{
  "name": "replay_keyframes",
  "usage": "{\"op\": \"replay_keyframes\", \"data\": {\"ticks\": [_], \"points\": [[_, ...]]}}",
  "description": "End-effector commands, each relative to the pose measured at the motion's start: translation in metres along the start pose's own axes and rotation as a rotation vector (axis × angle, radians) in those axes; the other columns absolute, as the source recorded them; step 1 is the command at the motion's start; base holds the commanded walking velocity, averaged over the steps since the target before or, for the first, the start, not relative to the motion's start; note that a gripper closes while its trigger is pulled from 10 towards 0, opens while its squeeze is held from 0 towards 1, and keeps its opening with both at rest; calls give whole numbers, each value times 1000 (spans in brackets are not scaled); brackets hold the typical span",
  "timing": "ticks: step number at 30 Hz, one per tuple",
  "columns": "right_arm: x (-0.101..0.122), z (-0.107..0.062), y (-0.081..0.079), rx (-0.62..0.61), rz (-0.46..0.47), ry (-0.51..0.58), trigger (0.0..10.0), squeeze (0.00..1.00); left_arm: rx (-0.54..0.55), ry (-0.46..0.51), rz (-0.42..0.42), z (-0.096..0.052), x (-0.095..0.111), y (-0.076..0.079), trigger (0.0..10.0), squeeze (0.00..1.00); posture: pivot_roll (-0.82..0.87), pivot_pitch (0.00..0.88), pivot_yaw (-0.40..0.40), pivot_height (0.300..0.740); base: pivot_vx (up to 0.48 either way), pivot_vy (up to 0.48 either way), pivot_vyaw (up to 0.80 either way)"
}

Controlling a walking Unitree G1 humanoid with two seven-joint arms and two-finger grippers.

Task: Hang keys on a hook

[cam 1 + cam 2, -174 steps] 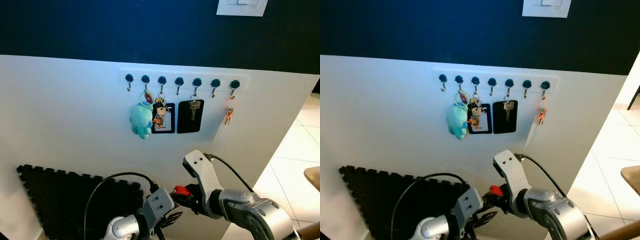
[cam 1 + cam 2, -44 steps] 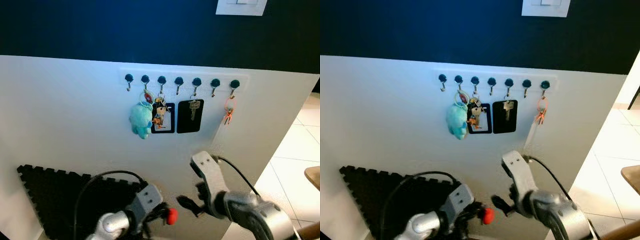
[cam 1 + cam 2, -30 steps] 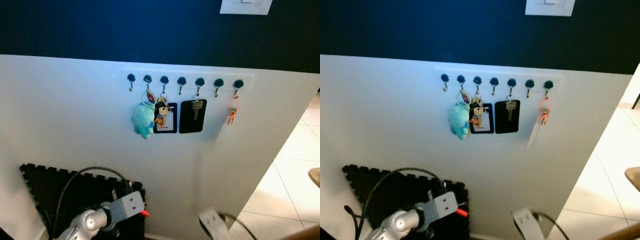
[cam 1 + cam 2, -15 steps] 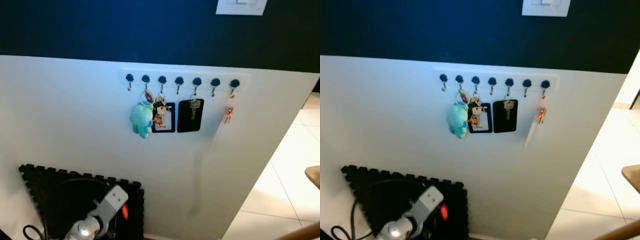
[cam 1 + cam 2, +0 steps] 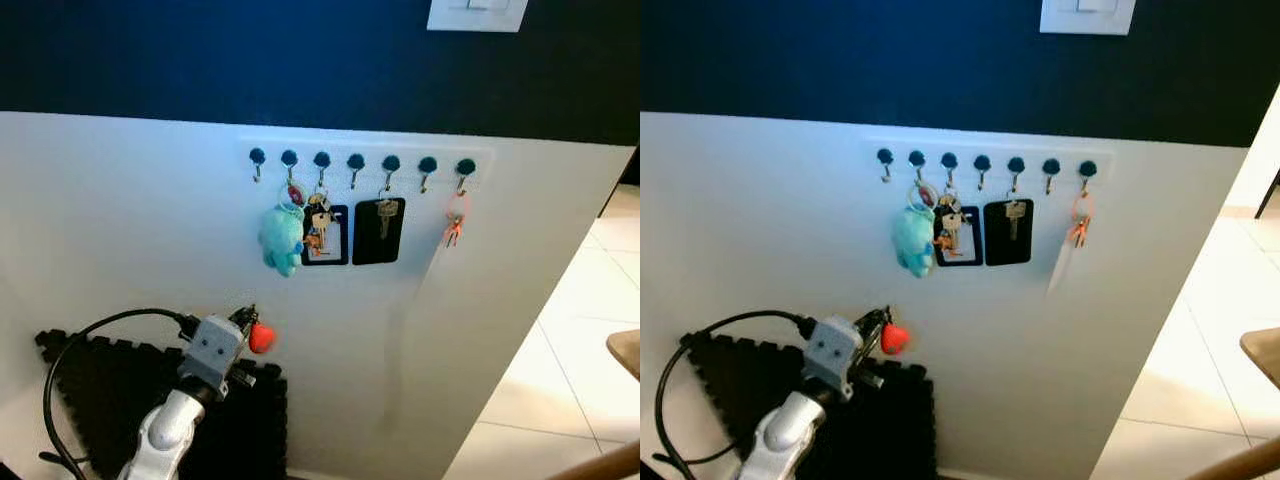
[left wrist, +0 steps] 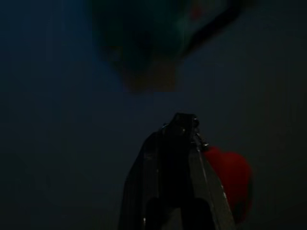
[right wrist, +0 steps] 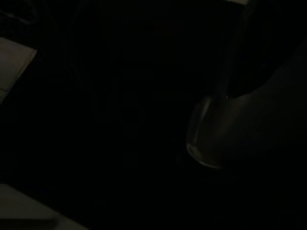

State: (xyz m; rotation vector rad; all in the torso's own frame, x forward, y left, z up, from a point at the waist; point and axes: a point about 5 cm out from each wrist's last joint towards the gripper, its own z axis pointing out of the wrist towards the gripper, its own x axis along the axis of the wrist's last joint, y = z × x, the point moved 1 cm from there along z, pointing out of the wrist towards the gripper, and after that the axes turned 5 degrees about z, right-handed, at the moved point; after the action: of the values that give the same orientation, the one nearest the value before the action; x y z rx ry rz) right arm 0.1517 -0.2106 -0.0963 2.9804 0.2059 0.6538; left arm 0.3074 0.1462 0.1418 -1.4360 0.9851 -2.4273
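A row of several dark-knobbed hooks (image 5: 355,160) runs along the white wall. A teal plush (image 5: 281,238), a key bunch with a black card (image 5: 322,232), a single key on a black card (image 5: 381,228) and an orange tag (image 5: 455,225) hang from it. The leftmost hook (image 5: 257,158) is bare. My left gripper (image 5: 246,318) is raised low at the left, well below the plush, shut on a key ring with a red ball (image 5: 261,338). In the dark left wrist view the red ball (image 6: 230,182) hangs beside the closed fingertips (image 6: 184,122).
A black foam mat (image 5: 100,400) leans against the wall's base at the lower left. A white light switch (image 5: 476,14) sits on the dark upper wall. Tiled floor (image 5: 580,340) opens to the right. The right wrist view is nearly black.
The right arm has dropped out of the eye views, leaving the red-ball keys in the left gripper. The left arm swung left, then rose toward the wall.
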Motion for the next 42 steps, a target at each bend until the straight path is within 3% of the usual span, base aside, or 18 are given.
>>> {"op": "replay_keyframes", "data": {"ticks": [1, 5, 6, 7, 11, 12, 20, 22, 25, 27, 29, 31, 39, 41, 42], "points": [[-22, 0, -5, 11, -3, -70, 10000, 0, -17, 50, 68, -2, 7, 1, 10000, 0, 70, 110, 8, 740, 0, 0, 0], [-26, 2, -5, 9, -2, -74, 10000, 0, 57, 48, 6, -2, 7, -4, 10000, 0, 69, 110, 9, 740, 0, 0, 0], [-26, 2, -5, 7, 2, -72, 10000, 0, 155, 25, -135, 2, 5, -12, 10000, 0, 66, 110, 9, 740, 0, 0, 0], [-26, 3, -6, 6, 3, -72, 10000, 0, 186, 19, -187, 3, 4, -14, 10000, 0, 66, 110, 9, 740, 0, 0, 0], [-26, 4, -6, 5, 5, -71, 10000, 0, 245, 17, -282, 6, 4, -19, 10000, 0, 64, 109, 9, 740, 0, 0, 0], [-26, 5, -7, 2, 6, -72, 10000, 0, 311, 36, -340, 10, 7, -25, 10000, 0, 61, 106, 8, 740, 0, 0, 0], [-25, 6, -8, -5, 4, -75, 10000, 0, 342, 85, -401, 17, 16, -32, 10000, 0, 60, 100, 7, 740, 0, 0, 0], [-26, 7, -11, -7, 4, -78, 10000, 0, 418, 110, -421, 19, 20, -46, 10000, 0, 57, 97, 8, 740, 0, 0, 0], [-29, 6, -11, -8, 5, -83, 10000, 0, 436, 128, -440, 20, 23, -54, 10000, 0, 57, 95, 6, 740, 0, 0, 0], [-34, 5, -7, -12, 4, -88, 10000, 0, 438, 130, -549, 22, 22, -56, 10000, 0, 58, 94, 6, 740, 0, 0, 0], [-36, 5, -6, -13, 3, -90, 10000, 0, 414, 130, -578, 24, 22, -55, 10000, 0, 58, 94, 6, 740, 0, 0, 0], [-38, 4, -3, -16, 1, -92, 10000, 0, 311, 159, -673, 27, 27, -50, 10000, 0, 59, 94, 5, 740, 0, 0, 0], [-40, 3, 3, -26, 0, -87, 10000, 0, 144, 244, -796, 31, 46, -41, 10000, 0, 59, 95, 3, 740, 0, 0, 0], [-33, 4, 3, -28, 3, -46, 10000, 0, 116, 257, -803, 32, 50, -40, 10000, 0, 58, 96, 1, 740, 0, 0, 0], [-15, 5, 3, -30, 36, 70, 10000, 0, 83, 273, -811, 34, 55, -39, 10000, 0, 58, 96, 0, 740, 0, 0, 0]]}}
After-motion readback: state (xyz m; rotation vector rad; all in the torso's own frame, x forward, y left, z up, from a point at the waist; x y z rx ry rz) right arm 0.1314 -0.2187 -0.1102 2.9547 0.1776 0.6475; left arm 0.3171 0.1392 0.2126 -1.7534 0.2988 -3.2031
